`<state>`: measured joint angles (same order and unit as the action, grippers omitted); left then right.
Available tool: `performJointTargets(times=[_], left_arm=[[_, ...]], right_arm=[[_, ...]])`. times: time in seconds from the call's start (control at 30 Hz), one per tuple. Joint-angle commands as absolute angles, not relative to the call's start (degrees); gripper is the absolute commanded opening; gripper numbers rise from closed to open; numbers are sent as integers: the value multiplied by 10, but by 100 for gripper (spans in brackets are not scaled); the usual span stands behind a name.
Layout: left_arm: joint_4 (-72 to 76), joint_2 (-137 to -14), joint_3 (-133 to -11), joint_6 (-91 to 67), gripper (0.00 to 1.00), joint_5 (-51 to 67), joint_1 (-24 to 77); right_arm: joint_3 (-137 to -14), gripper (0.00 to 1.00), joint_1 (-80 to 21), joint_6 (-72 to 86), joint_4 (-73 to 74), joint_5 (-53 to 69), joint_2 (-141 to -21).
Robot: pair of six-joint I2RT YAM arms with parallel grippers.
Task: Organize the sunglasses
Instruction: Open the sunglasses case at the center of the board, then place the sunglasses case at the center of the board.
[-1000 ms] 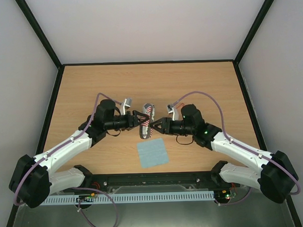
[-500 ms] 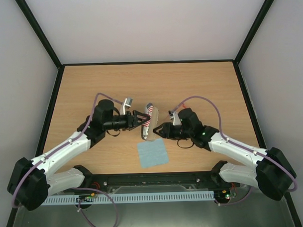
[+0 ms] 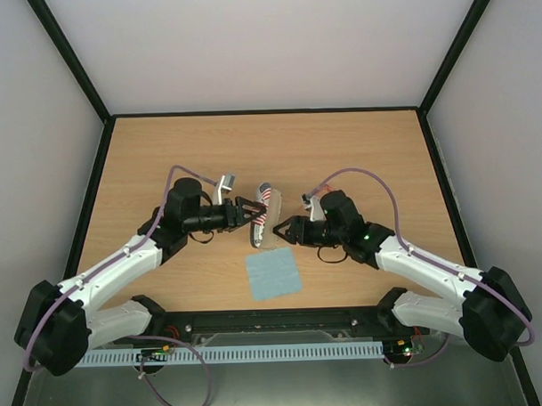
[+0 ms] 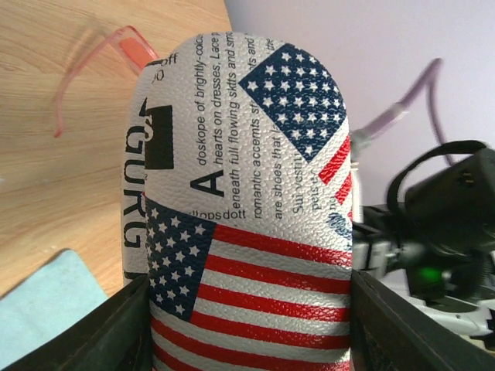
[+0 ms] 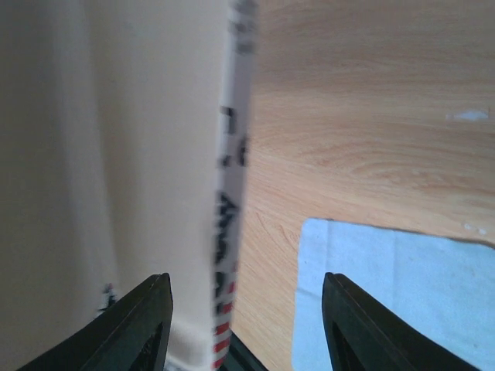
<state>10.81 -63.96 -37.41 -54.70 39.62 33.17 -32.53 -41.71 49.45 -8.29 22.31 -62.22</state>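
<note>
Entry, my bench, listed from my bases outward. Cloth [image 3: 272, 272]: light blue, square, flat on the table [image 3: 358, 155], just short of the case, not in hand. Case [image 4: 255, 154]: oblong, pebbled skin, American-flag and newsprint pattern, held up edgewise off the wood. My left gripper [image 3: 252, 219] is clamped across its middle, one finger on each flank. My right gripper [image 5: 247, 309] faces it from the other side, jaws apart and straddling the printed rim of one shell with daylight beside it. A cream lining fills that wrist view, so I judge the case to be open or opening. Sunglasses [image 4: 130, 45]: thin translucent red-orange frame, slim arm curving away, one orange corner showing. They lie on the wood to the right of the case, apart from both my grippers. They are seen best from the left wrist; from overhead I can pick out only a bit of red by my right gripper. Step in hand, by my reckoning: getting the case open and steady, with the sunglasses not yet inside. Next move calls for my right gripper to come clear of the rim and move back to the right. It then needs a narrow, light pinch on that low, slippery frame while my left holds the case unmoved.
</note>
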Motion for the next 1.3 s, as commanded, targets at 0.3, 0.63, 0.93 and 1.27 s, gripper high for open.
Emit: performJointTargets(times=[0.3,0.63,0.93,1.27], left_arm=[[224,-785,-317,-467,49,415,236],[428,-966,-329,-499,53,490,178],[525,-1067,-343,-526,74,518,164],[449,-1044,-359,-478,93,512,148]], right_arm=[[-388,55,-395,447,-28,193,-674],[-398,55,-386,443,-53,222,-744],[-398,55,-383,437,-58,233,-770],[-404,55,-379,430,-58,238,-788]])
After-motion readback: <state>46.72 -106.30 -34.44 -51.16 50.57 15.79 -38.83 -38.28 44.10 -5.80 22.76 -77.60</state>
